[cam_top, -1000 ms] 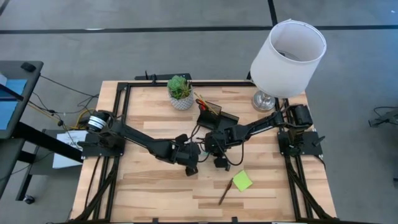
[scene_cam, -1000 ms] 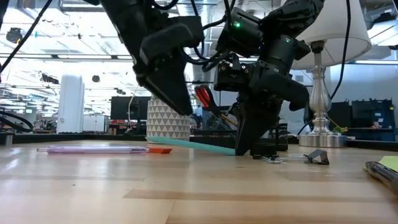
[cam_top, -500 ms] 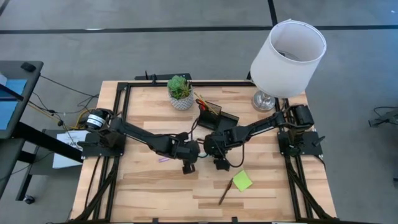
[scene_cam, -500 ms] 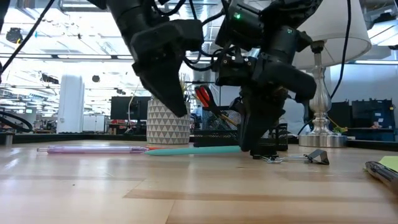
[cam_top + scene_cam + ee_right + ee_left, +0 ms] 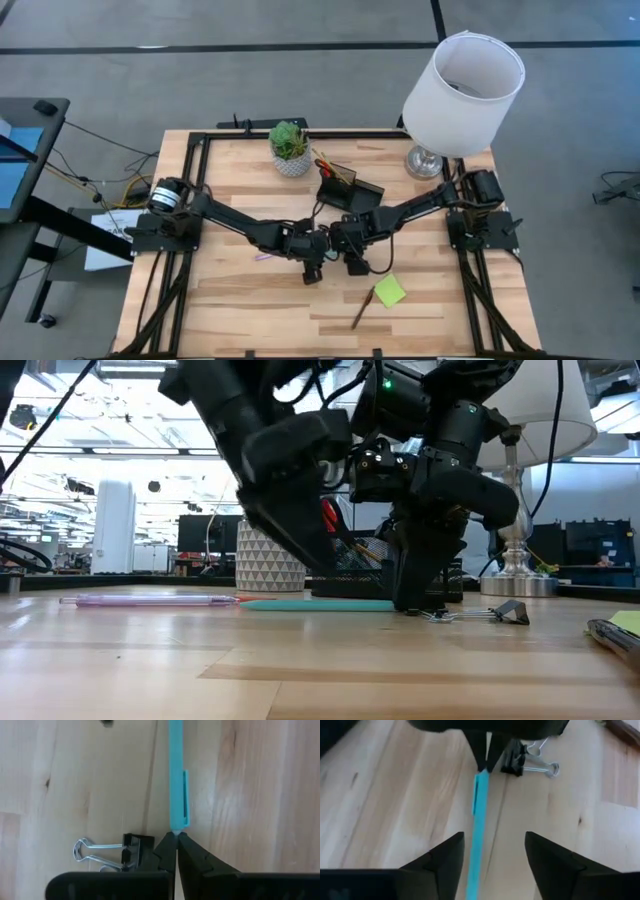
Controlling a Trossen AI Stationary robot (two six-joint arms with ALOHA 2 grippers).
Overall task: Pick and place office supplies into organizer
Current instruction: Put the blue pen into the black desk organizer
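pink pen [image 5: 150, 600] lies flat on the wood at far left of the low view, well apart from both arms. next along, the left gripper [image 5: 490, 855] hangs low over the teal pen [image 5: 478, 830], fingers spread wide with the barrel running between them, not touching either pad. the teal pen lies flat on the table [image 5: 240, 300], mid-table, in front of the organizer [image 5: 350, 187].

judgement on handling: thin, light, stiff plastic barrel, smooth and round, so it likely rolls or squirts out under an off-centre pinch. best hold looks like mid-barrel, fingers square across it, below the clip end.

right gripper [image 5: 175, 840] sits tip-down at the pen's clipped end, jaws shut, fingertips meeting in a point that touches the cap; the pen's tip is pinched between them. it seems to steady the pen.

black binder clip [image 5: 122, 851] lies just beside that tip; small, springy, easy to knock. further right, green sticky pad [image 5: 389, 291] and brown pencil [image 5: 362, 310] lie untouched.
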